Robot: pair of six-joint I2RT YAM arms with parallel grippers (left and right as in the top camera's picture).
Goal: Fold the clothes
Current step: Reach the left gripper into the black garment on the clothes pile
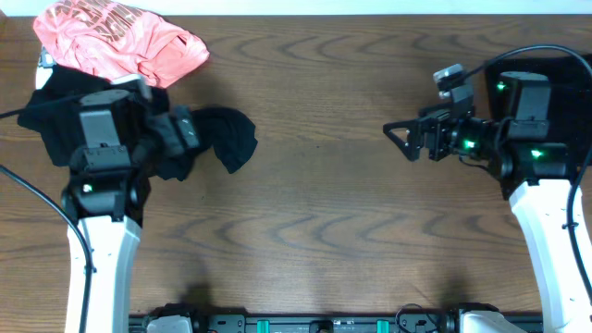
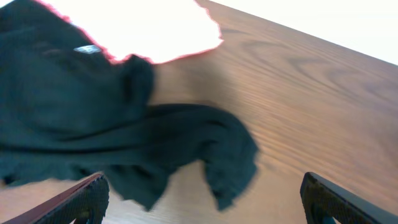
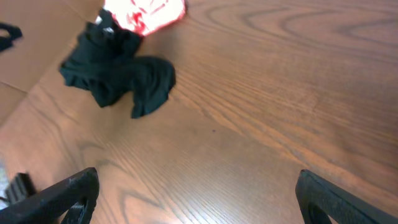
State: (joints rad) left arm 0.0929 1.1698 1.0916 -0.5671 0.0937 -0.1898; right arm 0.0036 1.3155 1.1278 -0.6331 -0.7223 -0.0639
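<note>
Crumpled black fabric garment (image 1: 231,139): lies at the upper left of the overhead frame on the brown wood-grain counter (image 1: 314,213). Its long axis runs roughly left to right, and one loose lobe reaches toward frame centre. Left jaws: spread wide and empty, directly above the garment's middle and facing the free lobe. In the left wrist view the cloth fills the left and centre of the frame between and ahead of the two fingertips. The tips do not touch the fabric. Right jaws: also spread wide and empty, at the right of the overhead frame, pointing left across bare counter and well apart from the garment. The left arm (image 1: 102,185) is by far the nearer; the right arm (image 1: 546,203) would have to cross the open middle of the counter. Coral-pink printed tee (image 1: 116,37): bunched in the upper left corner, touching the black garment's upper edge and overlapping it there, so a careless pull may drag it along. A dark flat patch (image 1: 573,74) sits under the right arm at the upper right; garment or mat cannot be determined. Judgement: nothing is folded yet. The black garment is still heaped and wants spreading flat first, probably by taking the lobe or an edge. No obstruction stands between either pair of jaws and the cloth.
</note>
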